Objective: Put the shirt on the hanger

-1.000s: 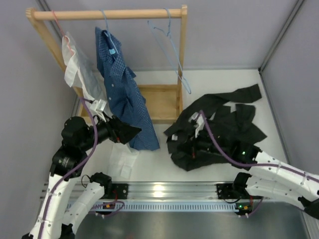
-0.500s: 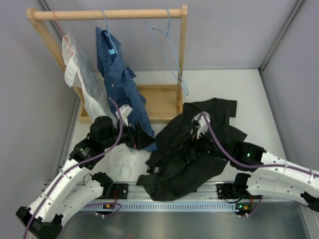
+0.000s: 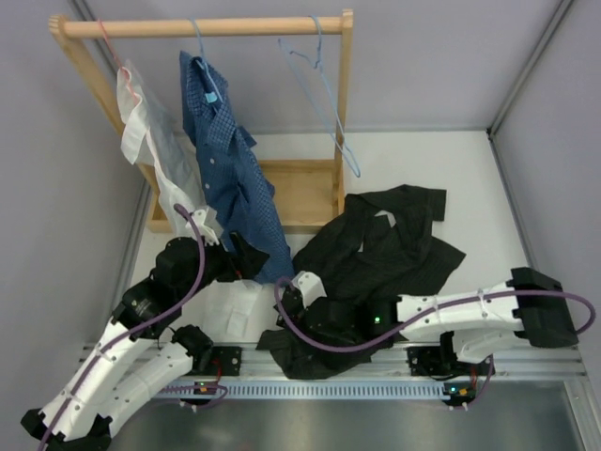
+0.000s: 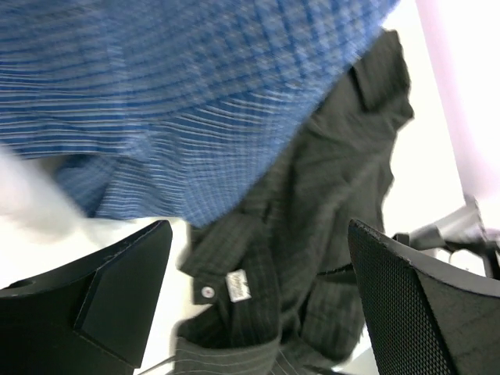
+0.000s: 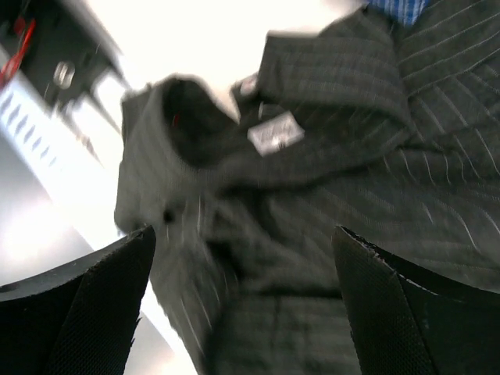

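Right gripper [image 5: 242, 234], jaws apart, hangs over the black shirt [image 3: 394, 254] crumpled at the table's [image 3: 470, 169] near edge; left gripper [image 4: 258, 226], equally spread, faces the blue checked shirt [image 4: 195, 94].

Three views: one high and wide, two close wrist views

The top camera looks down from above and behind the arm bases, across the whole tabletop [image 3: 441, 160] to the wooden rack [image 3: 150, 28] at the far side. The left wrist camera looks from close by, past the blue checked shirt [image 4: 195, 101], onto the shirt [image 4: 312, 211]. The right wrist camera sits closer above it, blurred. Both wrist views share its white neck label [image 4: 238, 285].
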Motion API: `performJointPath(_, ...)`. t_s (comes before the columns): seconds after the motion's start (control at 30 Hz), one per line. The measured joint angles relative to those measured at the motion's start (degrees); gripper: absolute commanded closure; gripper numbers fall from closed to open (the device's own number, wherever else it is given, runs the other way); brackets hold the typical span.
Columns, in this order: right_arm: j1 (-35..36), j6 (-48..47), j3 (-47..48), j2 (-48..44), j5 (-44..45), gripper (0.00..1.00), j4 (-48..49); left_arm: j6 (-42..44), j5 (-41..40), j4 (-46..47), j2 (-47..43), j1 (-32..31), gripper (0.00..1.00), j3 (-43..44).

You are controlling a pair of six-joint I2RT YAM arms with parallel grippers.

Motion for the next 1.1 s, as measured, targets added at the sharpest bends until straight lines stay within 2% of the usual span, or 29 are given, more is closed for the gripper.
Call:
performJointPath(0.23,1.88,6.27,7.28,13.27,3.89,0.11,3.34,-0.15,-6.36,-4.55,-0.9,0.0,0.03,1.29)
performJointPath(0.33,3.04,7.82,9.64,17.46,4.02,0.16,3.98,-0.17,-7.26,-5.42,-0.87,0.0,0.03,1.29)
performJointPath(0.4,3.21,8.76,10.99,19.87,4.81,0.43,3.98,-0.17,-7.43,-5.44,-0.87,0.0,0.03,1.29)
performJointPath(0.43,3.21,9.29,11.45,20.9,5.51,0.67,3.91,-0.15,-7.45,-5.51,-0.87,0.0,0.03,1.29)
performJointPath(0.5,3.21,10.45,11.93,22.58,7.1,0.85,3.78,-0.13,-7.61,-5.73,-0.98,0.0,0.03,1.29)
performJointPath(0.53,3.21,10.64,11.93,22.97,7.74,1.0,3.58,-0.11,-7.63,-5.81,-1.07,0.0,0.03,1.29)
performJointPath(0.67,3.61,10.1,12.0,22.1,12.7,1.0,1.77,0.24,-7.63,-5.88,-1.25,0.0,0.03,1.29)
performJointPath(0.77,4.28,8.39,12.13,17.9,15.82,1.0,-0.04,0.87,-7.61,-5.9,-1.27,-0.02,0.03,1.29)
performJointPath(0.93,4.61,2.99,12.02,3.28,16.9,1.0,-1.55,1.66,-6.49,-6.16,-1.16,-0.02,0.02,1.95)
performJointPath(1.1,4.61,-5.73,12.7,-10.95,11.45,1.0,-4.15,2.75,0.76,-3.65,1.38,-0.02,0.02,3.98)
